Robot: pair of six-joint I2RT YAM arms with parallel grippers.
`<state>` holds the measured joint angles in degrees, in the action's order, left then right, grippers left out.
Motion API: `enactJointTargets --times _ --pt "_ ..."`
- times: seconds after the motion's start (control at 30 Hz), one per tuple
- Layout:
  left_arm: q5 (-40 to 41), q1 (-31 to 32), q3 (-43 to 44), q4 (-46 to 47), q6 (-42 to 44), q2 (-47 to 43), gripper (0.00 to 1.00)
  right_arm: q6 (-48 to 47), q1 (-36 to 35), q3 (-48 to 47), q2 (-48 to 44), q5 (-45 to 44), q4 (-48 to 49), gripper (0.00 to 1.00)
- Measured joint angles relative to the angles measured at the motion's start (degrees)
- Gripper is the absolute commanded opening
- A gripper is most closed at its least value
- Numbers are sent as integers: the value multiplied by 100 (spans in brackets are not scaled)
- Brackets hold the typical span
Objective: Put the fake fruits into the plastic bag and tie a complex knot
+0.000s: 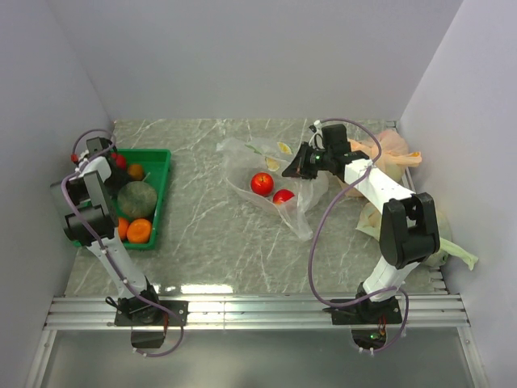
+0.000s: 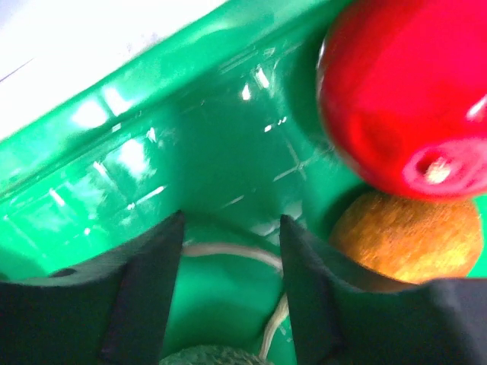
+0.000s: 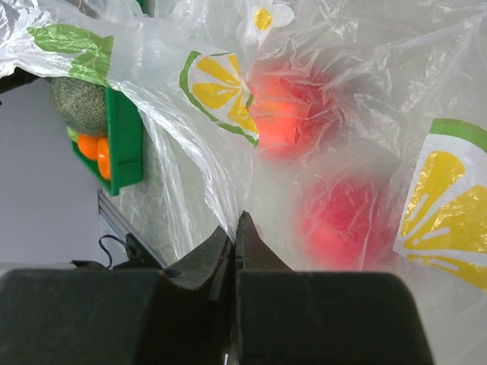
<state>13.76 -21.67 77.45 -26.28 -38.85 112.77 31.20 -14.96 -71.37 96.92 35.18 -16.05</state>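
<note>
The clear plastic bag [image 1: 271, 174] with yellow-green prints lies mid-table and holds two red fruits [image 1: 262, 183] [image 1: 283, 196]. My right gripper [image 1: 300, 163] is shut on the bag's right edge [image 3: 228, 205]; both red fruits [image 3: 285, 114] [image 3: 342, 220] show through the film. My left gripper [image 1: 103, 150] is open and empty over the far end of the green tray [image 1: 161, 158]. In the left wrist view its fingers [image 2: 152, 281] hang above the tray floor, with a red fruit [image 2: 407, 99] and an orange fruit [image 2: 407, 239] to the right. The dull green fruit [image 1: 137, 199] and orange fruits [image 1: 139, 231] lie in the tray.
An orange-tinted bag [image 1: 388, 153] and a pale green bag [image 1: 456, 250] lie by the right wall behind my right arm. Walls close in the left, right and back. A metal rail [image 1: 258, 311] runs along the near edge.
</note>
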Motion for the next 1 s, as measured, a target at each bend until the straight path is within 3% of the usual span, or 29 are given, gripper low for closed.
enactJointTargets --times 0.13,0.27,0.4,0.43,0.6,0.9,0.93,1.0 --pt "-55 -2 105 83 -4 107 42 -4 9 0 9 9 -9 0" --pt "-162 0 149 225 -37 162 13 -20 33 -13 11 22 -33 0" --pt "-356 0 149 271 -28 173 6 -22 37 -70 28 24 -31 0" --pt "-396 0 149 273 -22 173 0 -22 39 -74 33 26 -31 0" --pt "-769 0 -33 452 57 33 1 -24 39 -74 46 28 -39 0" --pt "-1853 2 -162 450 503 -981 0 -42 57 -74 46 46 -39 0" --pt "-2013 13 -146 459 610 -1064 2 -42 59 -74 46 46 -39 0" --pt "-2306 66 -87 411 977 -1154 25 -46 61 -74 46 46 -42 0"
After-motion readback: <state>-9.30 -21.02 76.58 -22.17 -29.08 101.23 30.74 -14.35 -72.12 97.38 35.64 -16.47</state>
